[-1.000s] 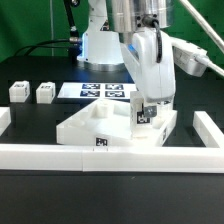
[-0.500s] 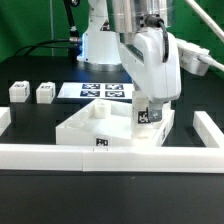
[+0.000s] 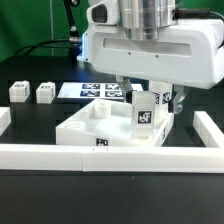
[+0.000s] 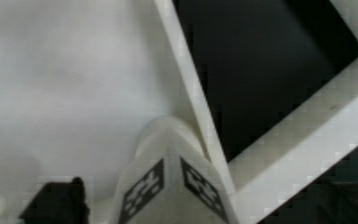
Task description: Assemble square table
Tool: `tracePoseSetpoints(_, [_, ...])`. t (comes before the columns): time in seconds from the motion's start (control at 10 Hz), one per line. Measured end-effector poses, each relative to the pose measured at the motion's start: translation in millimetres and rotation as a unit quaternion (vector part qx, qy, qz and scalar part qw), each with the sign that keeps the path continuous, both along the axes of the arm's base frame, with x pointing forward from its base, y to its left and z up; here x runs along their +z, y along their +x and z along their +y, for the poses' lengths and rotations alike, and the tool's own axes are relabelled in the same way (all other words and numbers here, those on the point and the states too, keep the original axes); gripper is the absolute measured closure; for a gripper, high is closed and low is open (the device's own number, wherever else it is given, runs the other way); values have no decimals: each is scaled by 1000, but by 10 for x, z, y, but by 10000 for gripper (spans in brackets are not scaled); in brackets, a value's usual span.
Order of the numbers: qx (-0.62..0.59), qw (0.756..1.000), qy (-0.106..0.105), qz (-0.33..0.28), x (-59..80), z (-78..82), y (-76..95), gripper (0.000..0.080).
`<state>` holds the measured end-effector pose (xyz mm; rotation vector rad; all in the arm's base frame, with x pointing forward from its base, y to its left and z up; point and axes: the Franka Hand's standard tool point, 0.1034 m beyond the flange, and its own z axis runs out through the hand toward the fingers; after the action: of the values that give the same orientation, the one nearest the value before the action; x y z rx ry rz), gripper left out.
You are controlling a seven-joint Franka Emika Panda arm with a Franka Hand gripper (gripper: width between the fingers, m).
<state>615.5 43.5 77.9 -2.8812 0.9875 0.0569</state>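
Black worktop (image 3: 40,190) carries the white plastic square tray-like top (image 3: 85,128) at its centre; one white tagged leg (image 3: 144,112) stands upright at three o'clock, between the wide-open, empty claw (image 3: 146,96).

exterior view faces the table top (image 3: 85,128) level, close; wrist view looks straight down onto it (image 4: 60,90).

claw (image 3: 150,97) fingertips hidden behind upright leg (image 3: 144,112), wrist view blurred, tabletop (image 4: 51,90) cropped
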Motion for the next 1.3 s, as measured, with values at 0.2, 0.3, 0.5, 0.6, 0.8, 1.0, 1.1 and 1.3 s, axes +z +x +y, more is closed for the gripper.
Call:
tracePoseSetpoints(0.2, [142,990,-13,-15,-21,-31,-3,151])
tracePoseSetpoints(0.3, [213,977,-14,-21,-26,-54,4,151])
tracePoseSetpoints(0.5, [301,953,-13,-29,-20,-127,36,151])
tracePoseSetpoints(0.6, [323,946,-13,-33,-9,-146,51,151])
tracePoseSetpoints(0.8, [324,946,-13,-33,-19,-138,46,151])
tracePoseSetpoints(1.0, [323,946,-13,-32,-20,-140,45,282])
tracePoseSetpoints(1.1, [323,946,-13,-32,-20,-140,45,422])
tracePoseSetpoints(1.3, [298,954,-17,-33,-20,-177,48,509])
